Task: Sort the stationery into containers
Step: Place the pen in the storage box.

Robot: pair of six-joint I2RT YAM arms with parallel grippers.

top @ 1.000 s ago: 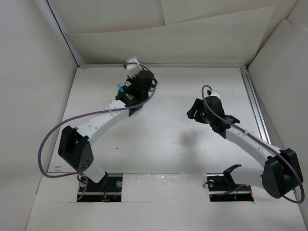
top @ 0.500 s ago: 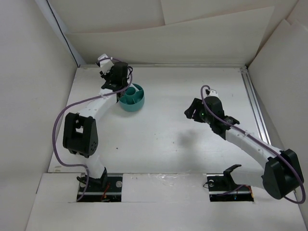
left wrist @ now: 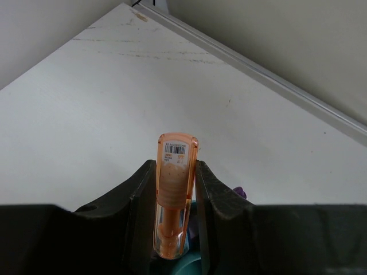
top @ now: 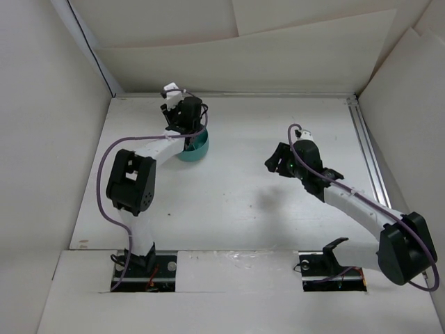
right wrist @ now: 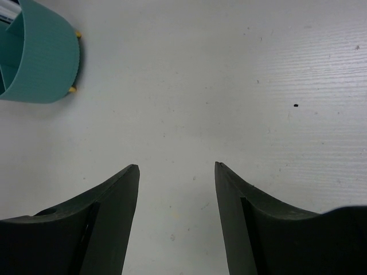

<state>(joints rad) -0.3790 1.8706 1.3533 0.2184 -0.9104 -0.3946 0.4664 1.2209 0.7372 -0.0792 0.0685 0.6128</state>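
My left gripper (left wrist: 175, 172) is shut on an orange translucent stick (left wrist: 174, 195) with a barcode label at its top end. It holds the stick upright over the teal organiser bowl (top: 195, 147), whose rim (left wrist: 190, 264) shows just under the jaws. In the top view the left gripper (top: 185, 117) covers most of the bowl. My right gripper (right wrist: 176, 169) is open and empty above bare table, to the right of the bowl (right wrist: 40, 54). In the top view the right gripper (top: 276, 161) is at centre right. White pens show inside the bowl's edge (right wrist: 7, 4).
A metal rail (top: 366, 149) runs along the table's right side, and another (left wrist: 258, 71) along the back wall. White walls enclose the table on three sides. A purple cable (top: 104, 174) loops beside the left arm.
The left arm has swung from the bowl's far left back over the bowl, hiding most of it. The right gripper has barely moved.
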